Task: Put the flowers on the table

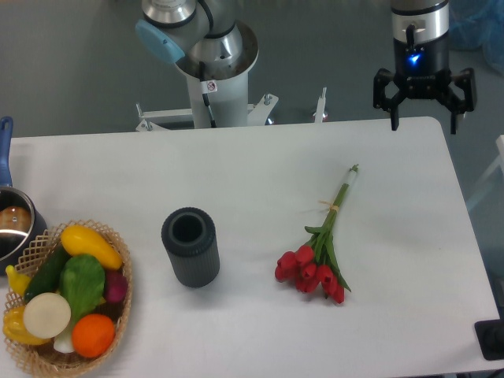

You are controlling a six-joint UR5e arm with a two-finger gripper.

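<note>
The flowers [321, 250], a small tied bunch of red tulips with green stems, lie flat on the white table [260, 165], right of centre, blooms toward the front and stem tips pointing to the back right. My gripper [424, 124] hangs open and empty over the table's back right corner, well above and behind the flowers. Nothing sits between its fingers.
A dark cylinder [190, 246] stands upright left of the flowers. A wicker basket [118, 315] of colourful vegetables sits at the front left, with a pot [14, 224] just behind it at the left edge. The arm's base [214, 71] rises behind the table.
</note>
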